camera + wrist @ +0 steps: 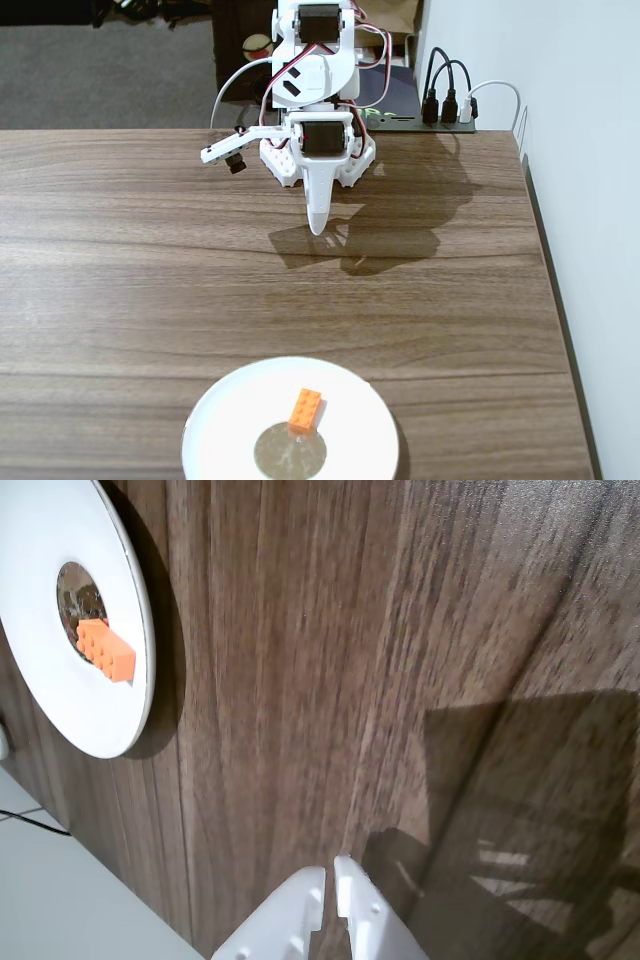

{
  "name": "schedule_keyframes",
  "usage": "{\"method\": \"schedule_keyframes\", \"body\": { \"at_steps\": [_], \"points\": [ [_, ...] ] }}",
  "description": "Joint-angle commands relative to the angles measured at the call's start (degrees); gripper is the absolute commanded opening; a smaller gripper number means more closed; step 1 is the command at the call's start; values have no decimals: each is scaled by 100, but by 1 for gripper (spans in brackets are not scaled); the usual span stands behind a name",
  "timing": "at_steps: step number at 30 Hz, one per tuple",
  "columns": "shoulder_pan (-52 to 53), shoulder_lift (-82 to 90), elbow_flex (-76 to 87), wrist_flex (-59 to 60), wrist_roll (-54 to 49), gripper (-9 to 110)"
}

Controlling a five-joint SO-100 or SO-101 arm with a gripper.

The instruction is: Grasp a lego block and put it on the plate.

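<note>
The orange lego block is shown lying on the white plate, straddling the edge of the grey-brown centre, at the near edge of the wooden bench in the fixed view; in the wrist view the same block is seen on the plate at upper left. The gripper is seen folded back near the arm's base, well apart from the plate, with its two white fingers brought together and nothing held between them. The placement is judged complete, with nothing evidently left to be done.
</note>
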Motion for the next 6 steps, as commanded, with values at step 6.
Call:
{"method": "schedule_keyframes", "body": {
  "at_steps": [6],
  "points": [
    [-26, -26, -35, 18, 9, 1]
  ]
}}
